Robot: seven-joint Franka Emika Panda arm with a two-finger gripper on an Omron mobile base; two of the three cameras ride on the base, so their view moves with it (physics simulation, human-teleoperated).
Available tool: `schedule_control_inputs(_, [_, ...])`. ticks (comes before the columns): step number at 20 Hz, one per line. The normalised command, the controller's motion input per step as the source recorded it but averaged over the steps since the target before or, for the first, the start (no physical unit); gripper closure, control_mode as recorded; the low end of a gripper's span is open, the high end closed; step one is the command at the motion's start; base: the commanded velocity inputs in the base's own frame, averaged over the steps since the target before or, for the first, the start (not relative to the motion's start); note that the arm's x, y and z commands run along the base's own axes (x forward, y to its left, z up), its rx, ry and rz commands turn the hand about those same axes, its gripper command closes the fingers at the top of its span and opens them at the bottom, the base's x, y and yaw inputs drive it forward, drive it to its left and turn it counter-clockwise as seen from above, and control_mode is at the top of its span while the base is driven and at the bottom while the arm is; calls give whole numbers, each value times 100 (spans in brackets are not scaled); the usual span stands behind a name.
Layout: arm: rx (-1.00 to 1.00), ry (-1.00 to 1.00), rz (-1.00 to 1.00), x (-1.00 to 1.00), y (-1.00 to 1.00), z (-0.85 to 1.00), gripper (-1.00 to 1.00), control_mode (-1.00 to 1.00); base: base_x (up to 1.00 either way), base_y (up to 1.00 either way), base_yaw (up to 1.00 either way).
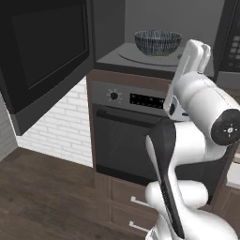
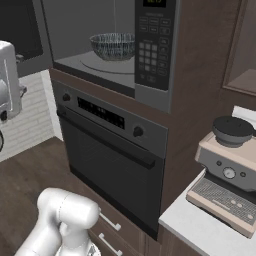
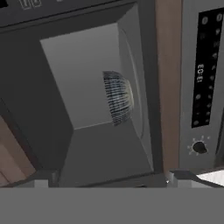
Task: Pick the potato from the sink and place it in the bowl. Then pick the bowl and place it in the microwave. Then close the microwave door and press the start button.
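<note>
The round bowl with the dark blue-grey and white streaky pattern [image 1: 158,42] sits on the round glass turntable [image 1: 140,57] inside the dark grey built-in microwave [image 2: 100,62], roughly at the middle of the grey cavity and apart from its walls; whether the small yellow-tan potato lies inside it cannot be told, since the bowl's rim hides its interior from the base cameras and the hand camera sees it side-on. Judging from this, the placing step looks done and the step in hand is closing the large flat black microwave door with its dark glass window [image 1: 44,51], which stands swung open at 9 o'clock of the cavity in the left base view. The white arm [image 1: 197,117] is folded high in front of the steel-fronted oven with knobs [image 1: 123,136], its hand raised toward 12 o'clock beside the cavity's opening and outside it (the hand view is rolled a quarter turn, so the cavity appears on its side). The tool's [image 3: 109,178] fingertips barely rise at the bottom of the hand view, and I cannot tell how wide it stands; nothing shows between the tips. The next move likely calls for swinging toward 9 o'clock, getting behind the door's far face, and pushing it round shut before reaching the keypad strip [image 2: 151,47].
</note>
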Motion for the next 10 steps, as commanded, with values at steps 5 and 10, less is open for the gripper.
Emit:
schedule_control_inputs(5, [-1,-34,6,-100,69,-24,-100,-100,0,0,0])
schedule_control_inputs(10, [-11,-18,1,-73,81,-20,-100,-100,0,0,0])
